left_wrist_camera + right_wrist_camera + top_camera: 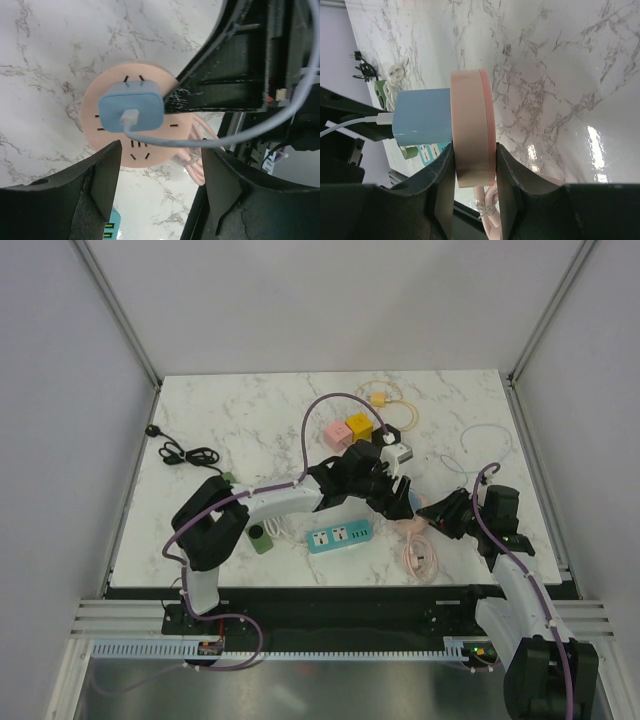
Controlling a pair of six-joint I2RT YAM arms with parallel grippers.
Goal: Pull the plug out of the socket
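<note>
1. Two arms meet over the middle of the bench (250, 410), and the left one is nearer the thing to be pulled. The left fingers (100, 185) are spread wide and hold nothing.
2. Ahead of those fingers, left of the centre of the gap between them and not touching either, sits the blue plug (131, 106). It is seated in the face of the round pink socket (95, 107), with its white cable (200, 142) trailing off to the right.
3. From the right wrist, the plug's long axis stands straight out from the socket's flat face, pointing back toward the left arm. A pull would probably have to run along that line, away from the disc.
4. The right fingers (442, 190) are closed across the socket's thickness, one on each flat face, holding it on edge.
5. The likely next step is for the left fingers to advance, close on the plug's sides and draw back while the right holds firm.
</note>
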